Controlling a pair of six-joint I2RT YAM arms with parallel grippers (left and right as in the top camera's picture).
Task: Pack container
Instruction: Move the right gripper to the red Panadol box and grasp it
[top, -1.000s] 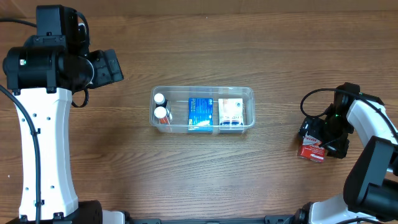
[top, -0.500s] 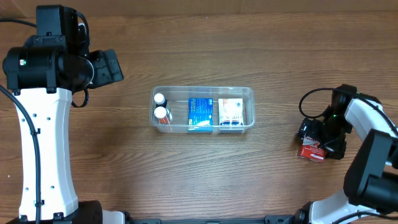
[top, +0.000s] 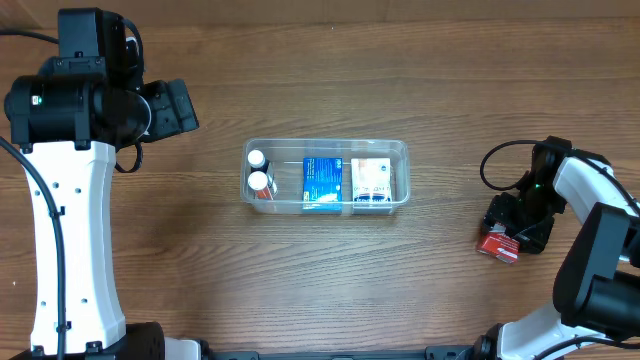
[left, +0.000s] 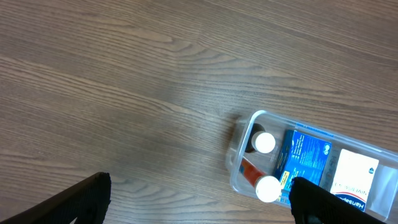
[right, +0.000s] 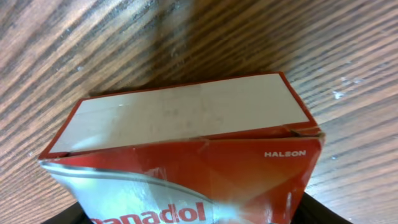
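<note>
The clear container (top: 326, 143) sits mid-table and holds two white-capped bottles (top: 258, 172), a blue box (top: 322, 183) and a white box (top: 371, 181). In the left wrist view the container (left: 239, 138) lies at the lower right. My left gripper (top: 176, 108) is open and empty, raised over the far left of the table; its fingers (left: 202, 205) frame bare wood. My right gripper (top: 520, 225) is down at the right edge, part open around a red Panadol box (top: 497, 245) lying on the table. That box (right: 186, 118) fills the right wrist view between the fingers.
A black cable (top: 497, 160) loops beside the right arm. The wooden table (top: 320, 280) is bare around the container. The left arm's white body (top: 70, 220) stands along the left side.
The right gripper has shifted slightly over the red box, which has turned a little. The left arm and container have not moved.
</note>
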